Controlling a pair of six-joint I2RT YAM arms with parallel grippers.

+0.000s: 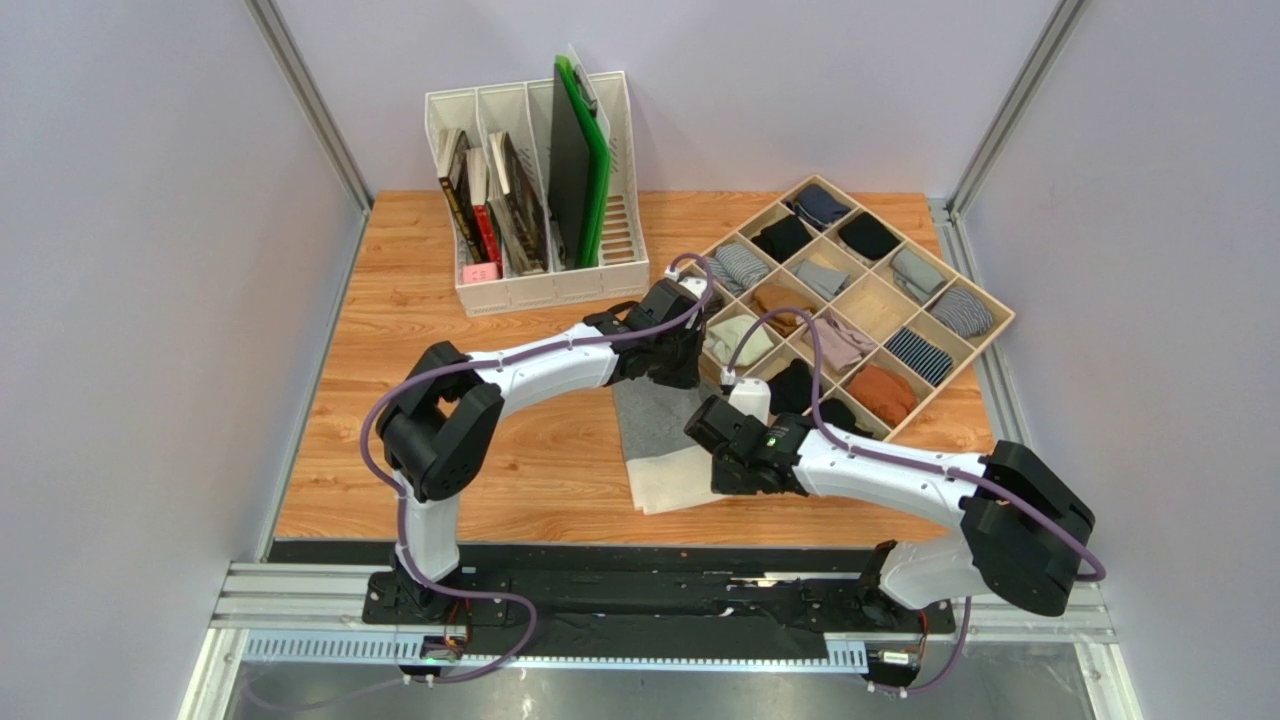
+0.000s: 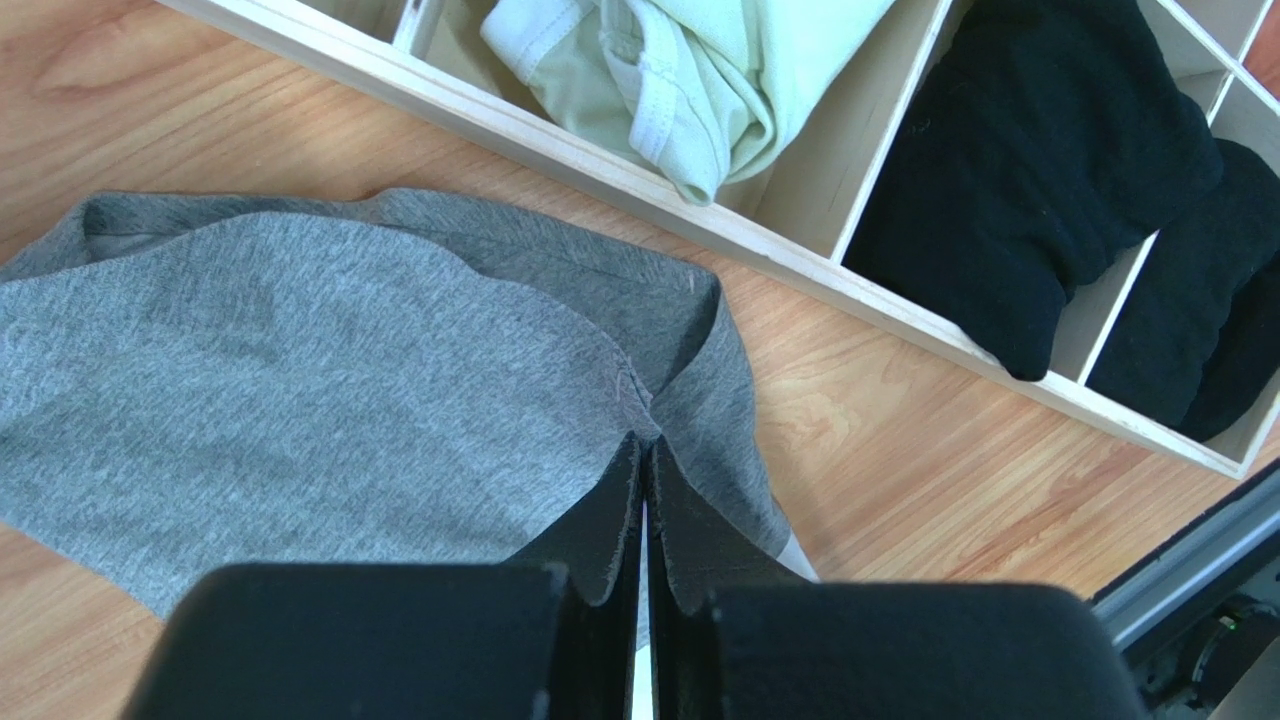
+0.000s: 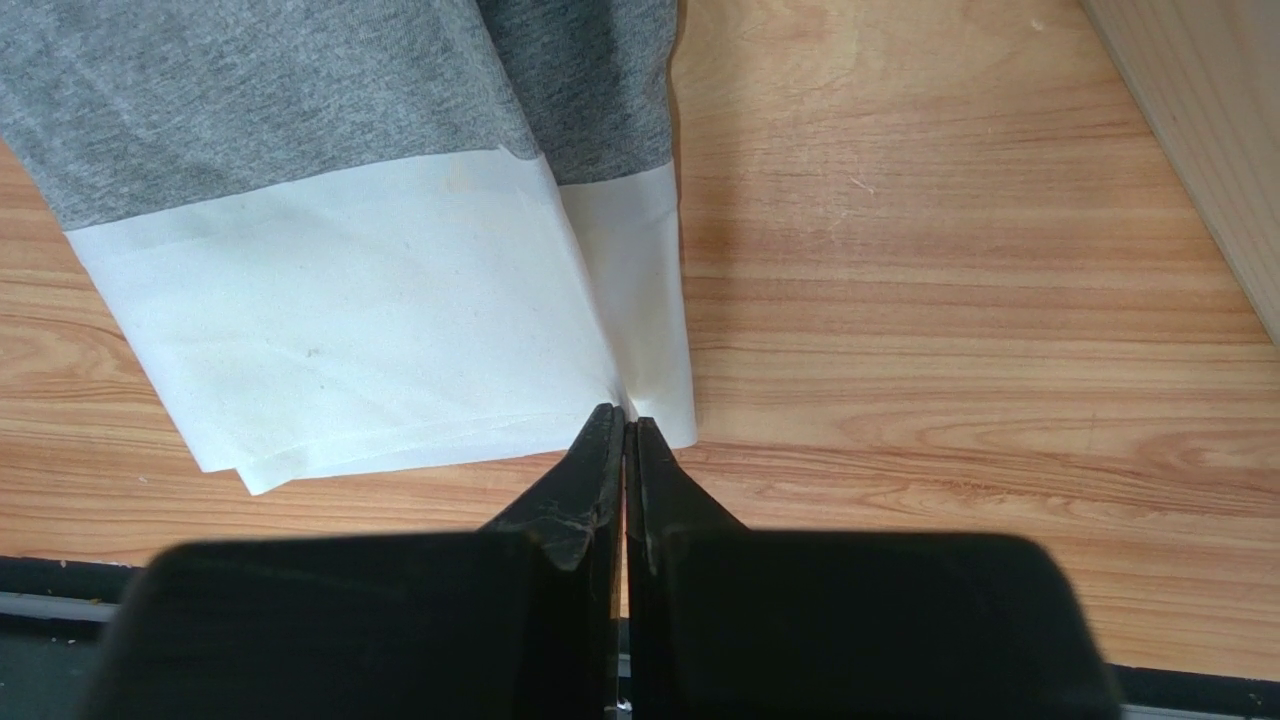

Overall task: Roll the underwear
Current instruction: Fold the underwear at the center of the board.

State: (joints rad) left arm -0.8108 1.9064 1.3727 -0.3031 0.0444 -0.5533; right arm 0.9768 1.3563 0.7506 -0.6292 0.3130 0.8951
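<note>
The underwear (image 1: 655,425) lies flat on the wooden table, heather-grey with a wide white waistband (image 1: 670,488) toward the near edge. A side part of it is folded over. My left gripper (image 1: 681,368) is at its far end, beside the tray. In the left wrist view it (image 2: 646,446) is shut, pinching a fold of the grey fabric (image 2: 301,390). My right gripper (image 1: 720,437) is at the right near corner. In the right wrist view it (image 3: 624,419) is shut on the lower edge of the waistband (image 3: 376,330) where the fold meets.
A wooden divided tray (image 1: 984,323) holding rolled bundles stands at the back right, its wall (image 2: 751,233) close to my left gripper. A pale green garment (image 2: 676,75) and black bundles (image 2: 1037,165) fill the nearest cells. A white file organizer (image 1: 541,278) stands at the back.
</note>
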